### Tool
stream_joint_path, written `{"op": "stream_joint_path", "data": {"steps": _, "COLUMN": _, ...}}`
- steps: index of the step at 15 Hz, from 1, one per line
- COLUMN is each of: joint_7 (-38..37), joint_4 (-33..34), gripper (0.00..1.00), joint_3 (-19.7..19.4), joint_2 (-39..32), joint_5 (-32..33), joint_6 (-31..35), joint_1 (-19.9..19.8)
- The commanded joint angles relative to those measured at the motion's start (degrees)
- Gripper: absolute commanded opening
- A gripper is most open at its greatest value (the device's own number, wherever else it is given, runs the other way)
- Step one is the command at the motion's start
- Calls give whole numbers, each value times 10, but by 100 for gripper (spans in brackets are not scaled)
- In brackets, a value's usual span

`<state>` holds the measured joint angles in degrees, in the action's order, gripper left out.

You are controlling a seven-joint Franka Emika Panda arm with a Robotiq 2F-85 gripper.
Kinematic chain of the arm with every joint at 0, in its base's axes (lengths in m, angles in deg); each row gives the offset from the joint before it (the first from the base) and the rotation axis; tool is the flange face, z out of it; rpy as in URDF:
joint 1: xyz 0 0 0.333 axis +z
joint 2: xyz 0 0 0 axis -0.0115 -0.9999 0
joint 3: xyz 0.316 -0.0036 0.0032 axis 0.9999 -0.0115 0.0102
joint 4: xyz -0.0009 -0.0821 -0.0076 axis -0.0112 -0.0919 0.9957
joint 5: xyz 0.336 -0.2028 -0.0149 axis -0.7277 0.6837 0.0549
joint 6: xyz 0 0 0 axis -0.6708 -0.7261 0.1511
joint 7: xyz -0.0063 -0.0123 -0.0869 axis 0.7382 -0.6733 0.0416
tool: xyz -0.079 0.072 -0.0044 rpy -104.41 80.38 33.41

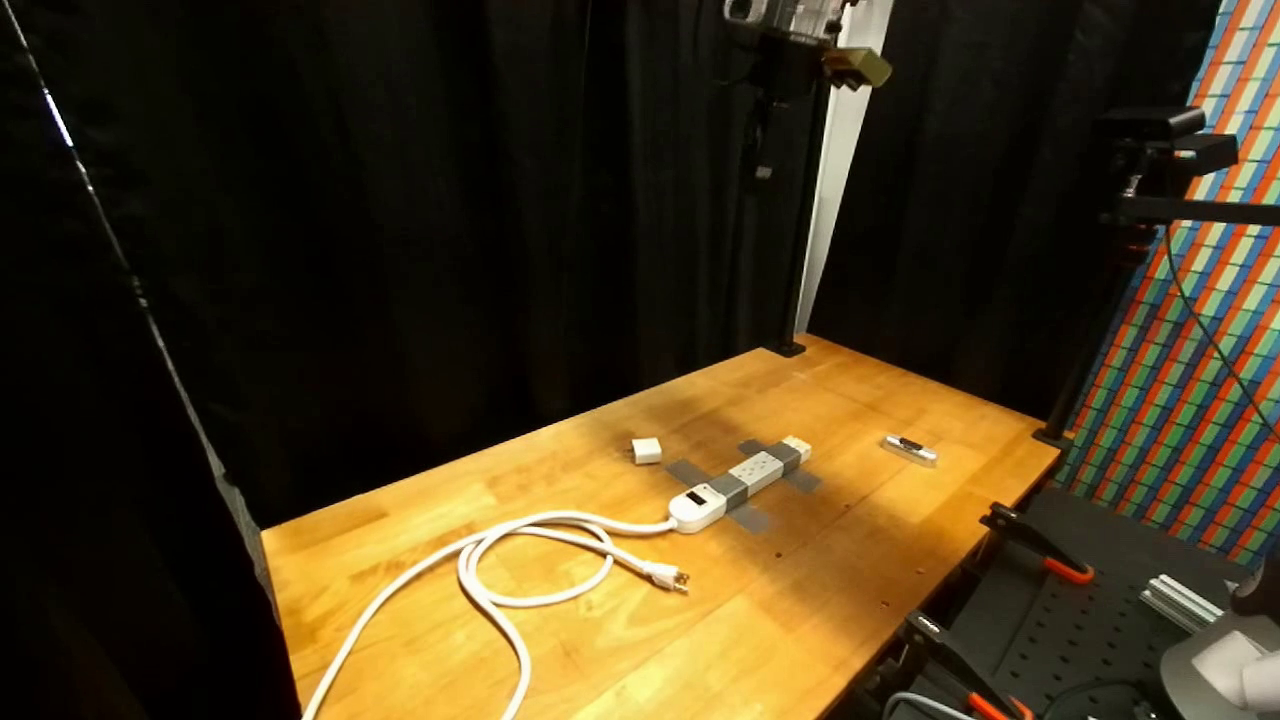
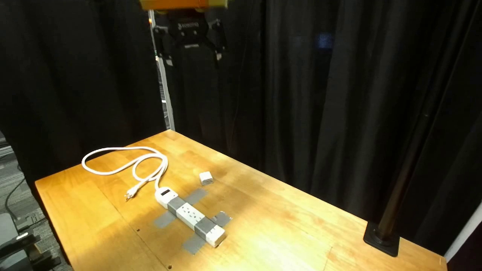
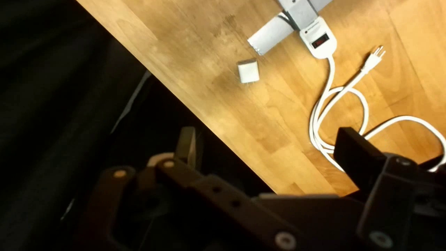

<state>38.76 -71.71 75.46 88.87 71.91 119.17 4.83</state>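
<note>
Plainly, the claw [image 2: 193,60] hangs spread and empty well above the tabletop [image 2: 278,214], so an off-line descent could snag the looped white cord [image 3: 330,73] or knock the small white adapter [image 3: 248,71] lying near the taped-down power strip [image 2: 190,214].

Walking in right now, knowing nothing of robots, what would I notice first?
Probably the white power strip, strapped to the wooden table with grey tape, its white cord looping away from one end. Close beside it lies a small white charger cube. Higher up, the black end effector hangs open and empty before dark curtains.
</note>
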Motion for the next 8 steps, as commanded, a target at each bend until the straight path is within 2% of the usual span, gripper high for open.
{"op": "stream_joint_path", "data": {"steps": 1, "joint_7": 137, "joint_4": 112, "gripper": 100, "joint_3": 39, "joint_2": -133, "joint_5": -120, "joint_6": -32, "joint_1": -41}}
{"op": "stream_joint_path", "data": {"steps": 4, "joint_7": 197, "joint_4": 195, "gripper": 100, "joint_3": 83, "joint_2": -224, "joint_5": -156, "joint_6": -108, "joint_1": -81}}
{"op": "stream_joint_path", "data": {"steps": 8, "joint_7": 200, "joint_4": 292, "gripper": 100, "joint_3": 113, "joint_2": -324, "joint_5": -133, "joint_6": -240, "joint_1": -114}}
